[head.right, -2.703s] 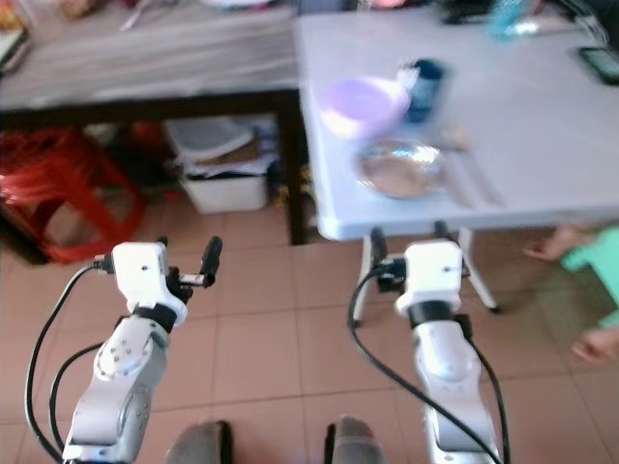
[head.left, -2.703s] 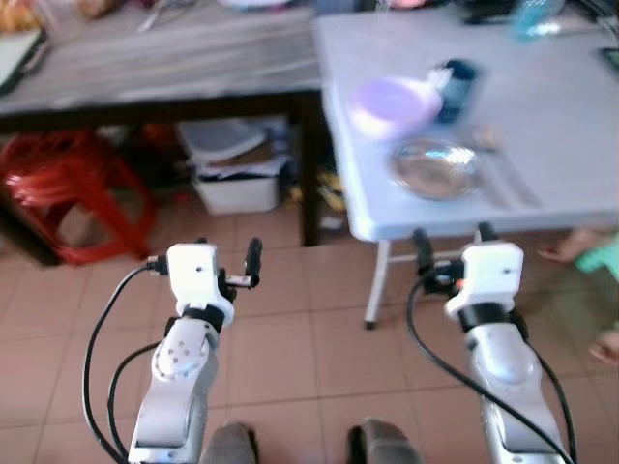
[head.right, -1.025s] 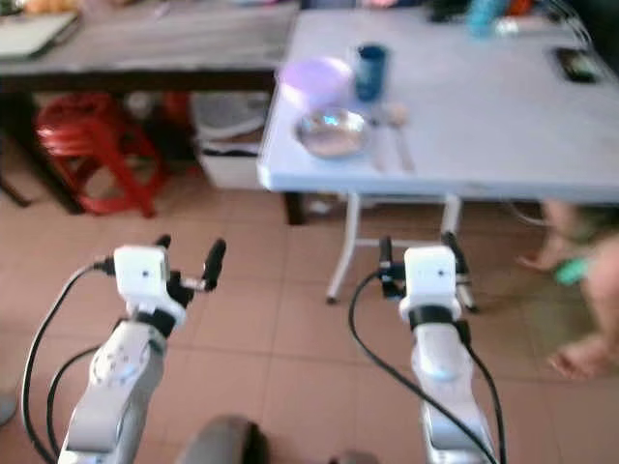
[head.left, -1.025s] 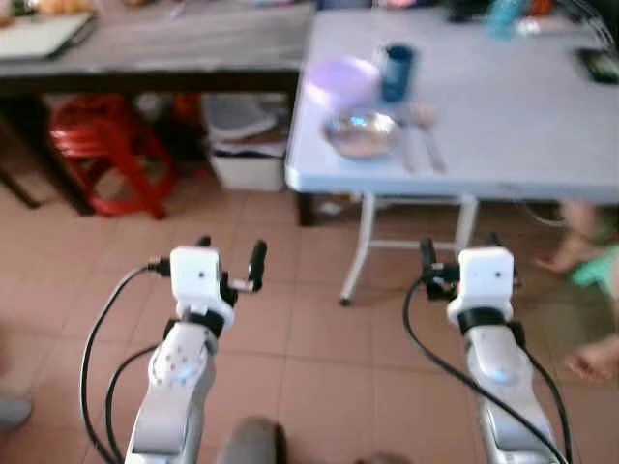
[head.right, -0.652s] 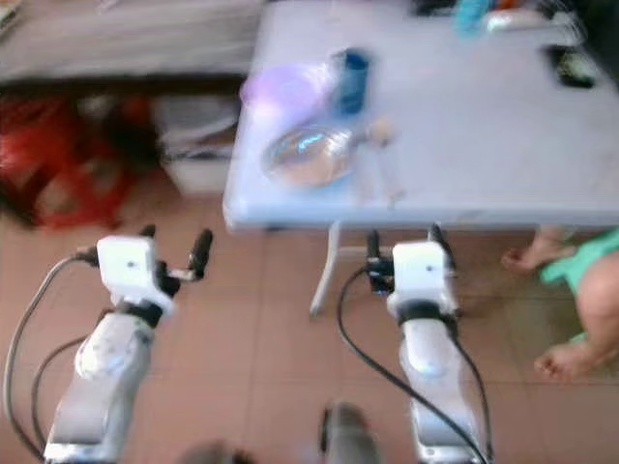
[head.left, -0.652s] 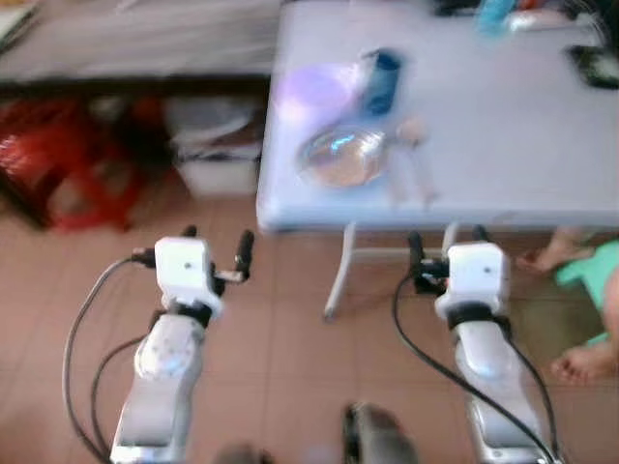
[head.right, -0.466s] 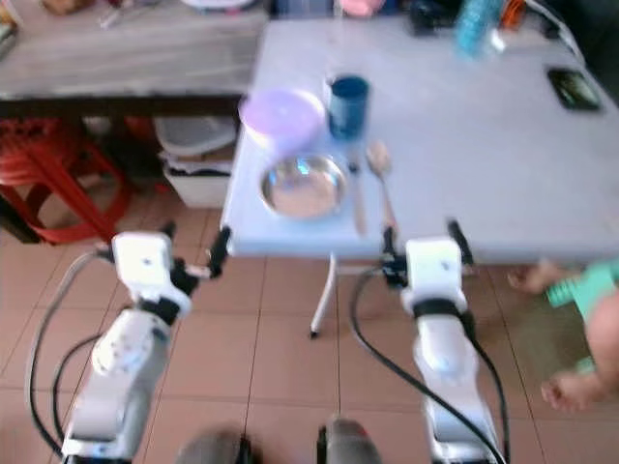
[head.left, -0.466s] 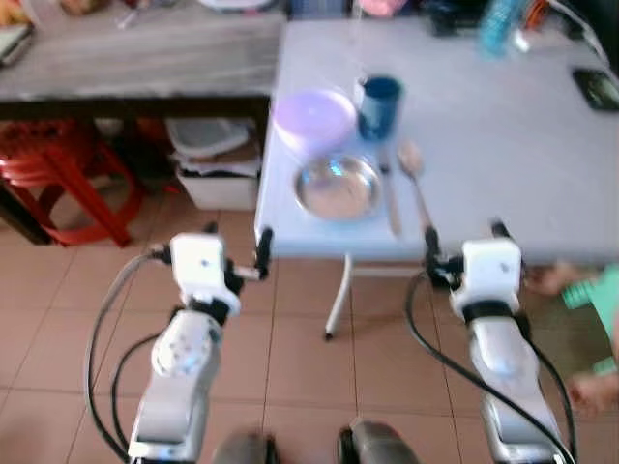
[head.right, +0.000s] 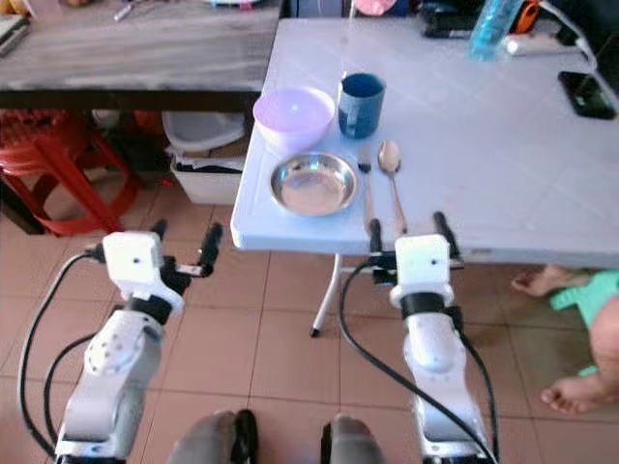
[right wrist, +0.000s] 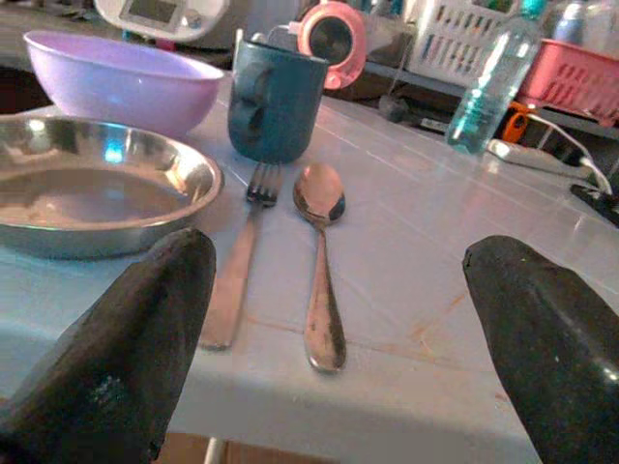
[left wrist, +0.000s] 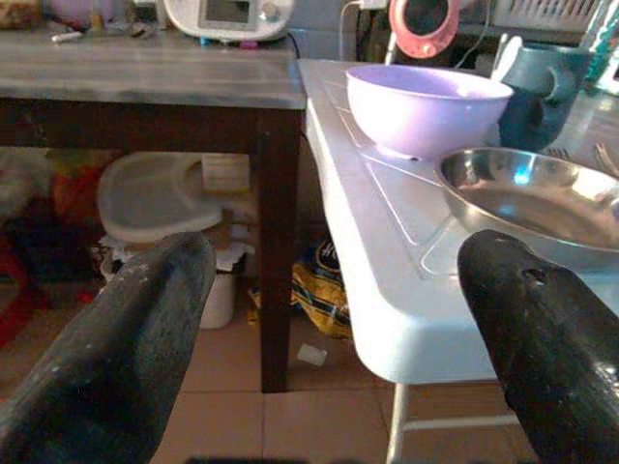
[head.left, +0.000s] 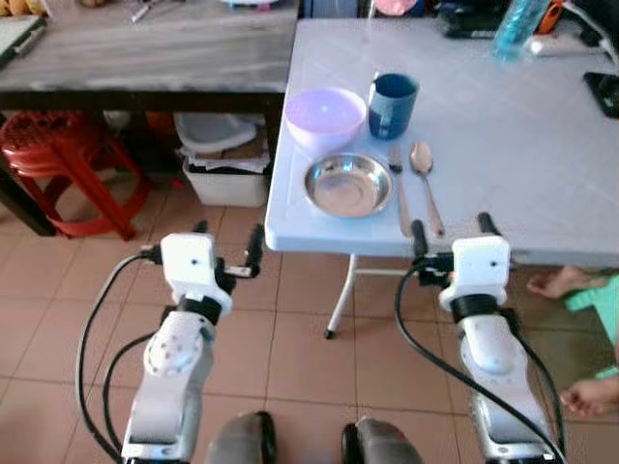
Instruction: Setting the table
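Observation:
On the near corner of the white table (head.left: 522, 145) lie a steel plate (head.left: 348, 186), a purple bowl (head.left: 325, 113) behind it and a blue mug (head.left: 392, 104) to the bowl's right. A fork (head.left: 399, 193) and a spoon (head.left: 424, 174) lie side by side right of the plate. My left gripper (head.left: 228, 237) hangs open and empty over the floor, just left of the table's corner. At the table's front edge my right gripper (head.left: 451, 228) is open and empty, with the fork (right wrist: 237, 266) and spoon (right wrist: 321, 261) straight ahead of it.
A dark wooden table (head.left: 145, 58) adjoins the white one on the left, with a red stool (head.left: 58, 159) and a white box (head.left: 222, 164) beneath it. A person's feet (head.left: 580, 290) rest on the tiles at the right. A bottle (head.left: 511, 24) and a phone (head.left: 604, 92) lie far back.
The whole view has shifted and steadied as I came up to the white table; its corner now sits just right of my left gripper. Both grippers stay open and empty.

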